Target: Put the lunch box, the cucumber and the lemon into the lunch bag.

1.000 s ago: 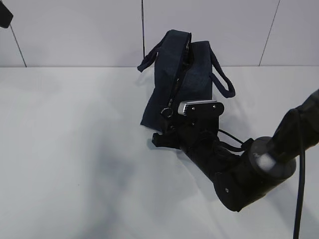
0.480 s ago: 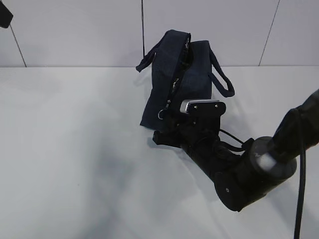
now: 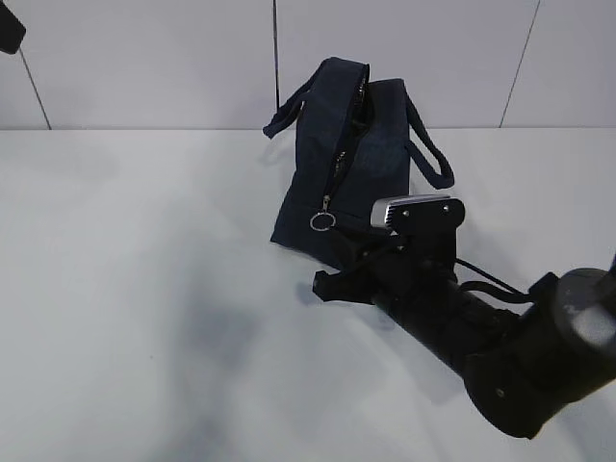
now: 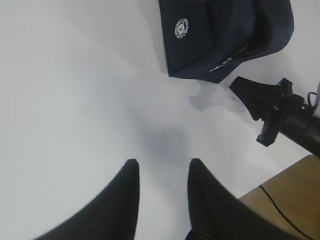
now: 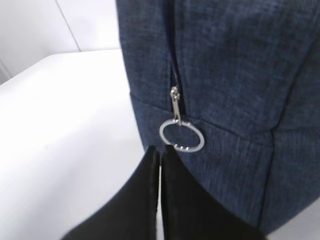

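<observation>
The navy lunch bag (image 3: pixel 371 154) stands at the back middle of the white table, its zipper still gaping near the top. Its silver ring pull (image 3: pixel 322 221) hangs free at the bag's near end. My right gripper (image 3: pixel 320 286) is shut and empty, its tips just below the ring pull (image 5: pixel 181 136) and apart from it. My left gripper (image 4: pixel 162 169) is open and empty, high above bare table. The bag (image 4: pixel 220 35) with its white logo shows at the top of the left wrist view. The lunch box, cucumber and lemon are out of view.
The white table (image 3: pixel 144 289) stretches left and in front of the bag. A grey tiled wall (image 3: pixel 144 58) stands behind. A wooden surface (image 4: pixel 287 200) lies beyond the table's edge. The right arm (image 3: pixel 500 346) crosses the lower right.
My right gripper has drawn back from the bag, down and to the right. The ring pull now hangs free, clear of the gripper. The bag has barely shifted.
</observation>
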Robot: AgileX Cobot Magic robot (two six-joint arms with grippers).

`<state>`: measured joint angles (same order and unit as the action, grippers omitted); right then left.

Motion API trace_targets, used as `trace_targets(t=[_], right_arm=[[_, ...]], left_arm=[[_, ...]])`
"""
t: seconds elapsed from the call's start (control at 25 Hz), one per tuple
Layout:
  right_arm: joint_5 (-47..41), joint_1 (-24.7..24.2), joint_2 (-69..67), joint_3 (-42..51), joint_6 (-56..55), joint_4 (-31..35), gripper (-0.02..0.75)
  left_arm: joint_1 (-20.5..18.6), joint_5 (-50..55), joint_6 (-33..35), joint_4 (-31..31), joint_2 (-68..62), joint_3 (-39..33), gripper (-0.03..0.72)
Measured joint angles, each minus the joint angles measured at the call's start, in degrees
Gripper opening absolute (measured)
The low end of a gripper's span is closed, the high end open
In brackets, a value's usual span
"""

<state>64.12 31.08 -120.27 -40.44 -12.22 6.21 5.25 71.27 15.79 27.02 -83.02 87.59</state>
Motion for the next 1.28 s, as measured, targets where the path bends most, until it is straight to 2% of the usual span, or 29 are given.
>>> trace_targets(t=[0.28,0.56,0.8,0.92,1.16,1.28], right_arm=[[-3.22,0.0,7.82,7.36,-0.83,-5.8,0.018],[-14.96,0.0,17.84,11.48,-0.99,-9.12,0.018],[-24.06,0.0,22.98,11.87,-1.13,-9.15,0.026],[-25.93,0.0,23.77,11.91,-2.05,-9.24,0.104],[-27.17,0.0,23.83,12.0,-2.63,-9.24,0.396],[-27.96,0.0,23.83,12.0,-2.77,-9.88,0.441]], left_arm=[[0.58,0.0,0.0,4.75,-1.08,0.09,0.239],[7.75,-0.1,0.0,6.45,-9.54,0.37,0.284],[10.24,-0.35,0.2,8.89,-17.61,6.43,0.319],[11.6,-0.35,1.12,10.78,-22.77,12.74,0.32],[14.99,-0.35,2.04,11.86,-33.23,26.41,0.326],[15.95,-0.35,2.09,11.94,-37.88,31.52,0.365]])
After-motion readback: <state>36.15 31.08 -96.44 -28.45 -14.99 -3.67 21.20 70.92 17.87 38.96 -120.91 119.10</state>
